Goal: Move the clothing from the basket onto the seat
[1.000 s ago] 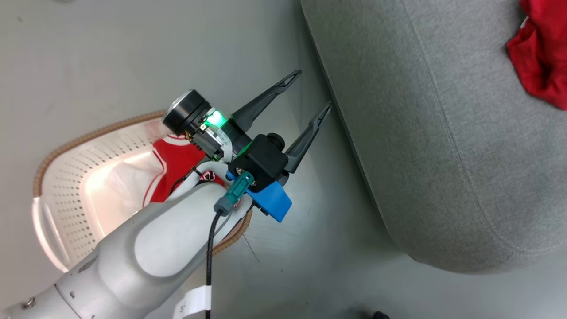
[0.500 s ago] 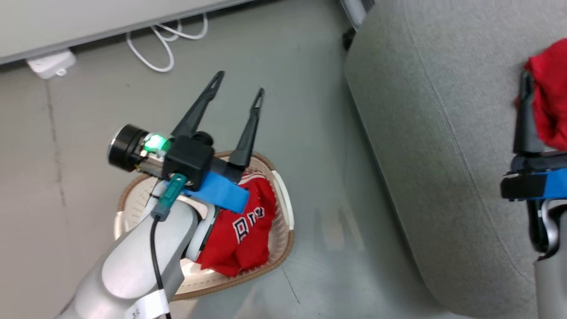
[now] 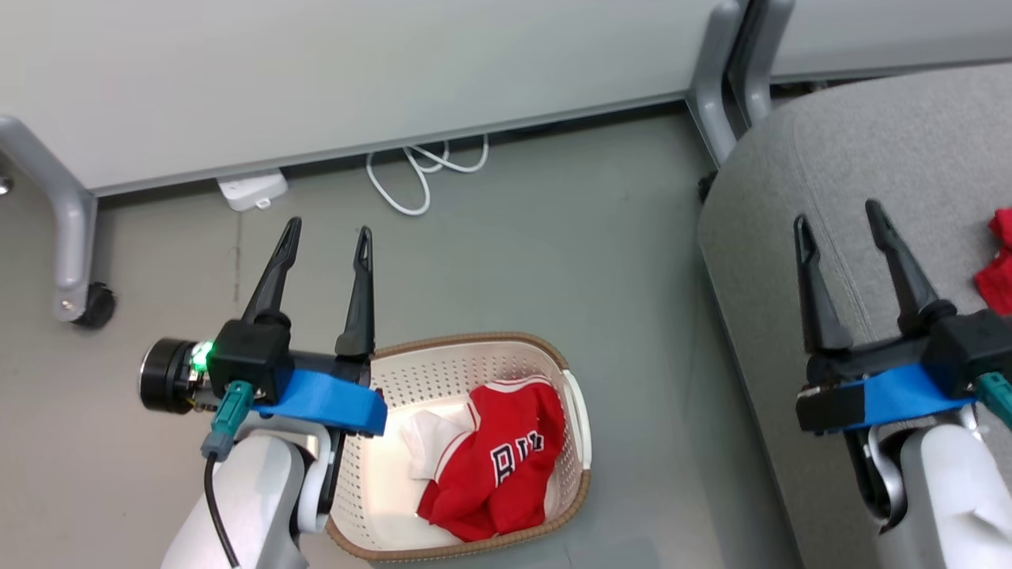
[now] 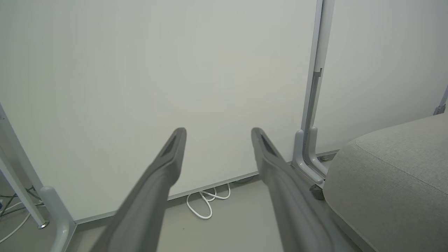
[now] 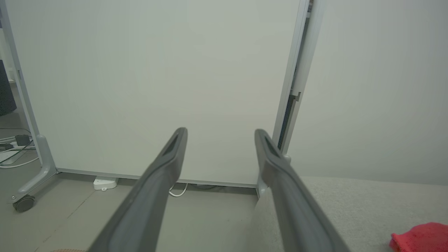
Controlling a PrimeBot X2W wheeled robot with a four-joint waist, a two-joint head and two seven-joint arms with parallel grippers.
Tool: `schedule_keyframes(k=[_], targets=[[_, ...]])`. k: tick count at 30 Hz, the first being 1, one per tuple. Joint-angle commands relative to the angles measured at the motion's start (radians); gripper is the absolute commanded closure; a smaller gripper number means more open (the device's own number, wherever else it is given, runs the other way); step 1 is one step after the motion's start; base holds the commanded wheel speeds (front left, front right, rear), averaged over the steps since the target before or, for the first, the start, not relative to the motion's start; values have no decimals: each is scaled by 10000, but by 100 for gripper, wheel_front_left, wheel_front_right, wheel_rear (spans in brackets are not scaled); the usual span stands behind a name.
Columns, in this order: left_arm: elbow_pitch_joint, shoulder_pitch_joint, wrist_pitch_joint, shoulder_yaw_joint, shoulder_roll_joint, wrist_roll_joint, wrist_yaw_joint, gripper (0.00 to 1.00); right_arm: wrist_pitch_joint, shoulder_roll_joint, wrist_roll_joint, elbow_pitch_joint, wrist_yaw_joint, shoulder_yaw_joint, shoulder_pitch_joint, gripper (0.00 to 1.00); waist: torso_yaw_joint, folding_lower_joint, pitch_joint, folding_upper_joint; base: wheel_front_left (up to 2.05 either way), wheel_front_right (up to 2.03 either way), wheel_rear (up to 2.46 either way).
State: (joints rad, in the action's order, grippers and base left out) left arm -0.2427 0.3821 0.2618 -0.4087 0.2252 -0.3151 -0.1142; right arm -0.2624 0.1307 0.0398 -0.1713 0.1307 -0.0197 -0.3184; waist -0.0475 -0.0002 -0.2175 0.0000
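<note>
Left gripper has its two fingers spread wide with nothing between them, and the right gripper is spread and empty too. The head camera has swung over the last second, so the whole scene has slid in its view. Allowing for that, the left arm no longer crosses in front of the jersey, and the right gripper, half a second ago only an edge against the red garment, now stands clear of it. That garment lies on the seat off to the right gripper's right, apart from its fingers. The jersey sits in the basket, behind the left gripper's fingertips and to the right of its base. My reading is that one piece is delivered, both arms are back at ready, and the red garment on the seat is left to fetch, with the right gripper nearest it
</note>
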Motion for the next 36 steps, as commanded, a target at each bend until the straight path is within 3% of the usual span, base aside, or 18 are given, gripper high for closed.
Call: schedule_keyframes(k=[1,18,27,36], targets=[[70,-177,46,146,-63,104,65,0,-38,-63,59,-16,1,26,241,0,308,2,342,0,0,0,0],[426,-2730,47,2590,-1079,1421,1257,0,-38,-624,337,-98,1,-225,2344,0,732,2,1847,0,0,0,0],[598,-3331,47,3288,-1406,1835,1814,0,-38,-746,361,-3,1,-705,3111,0,863,2,2129,0,0,0,0],[446,-3566,47,3642,-1606,2050,2046,0,-38,-799,435,-119,3,-654,3310,0,920,2,2219,0,0,0,0]])
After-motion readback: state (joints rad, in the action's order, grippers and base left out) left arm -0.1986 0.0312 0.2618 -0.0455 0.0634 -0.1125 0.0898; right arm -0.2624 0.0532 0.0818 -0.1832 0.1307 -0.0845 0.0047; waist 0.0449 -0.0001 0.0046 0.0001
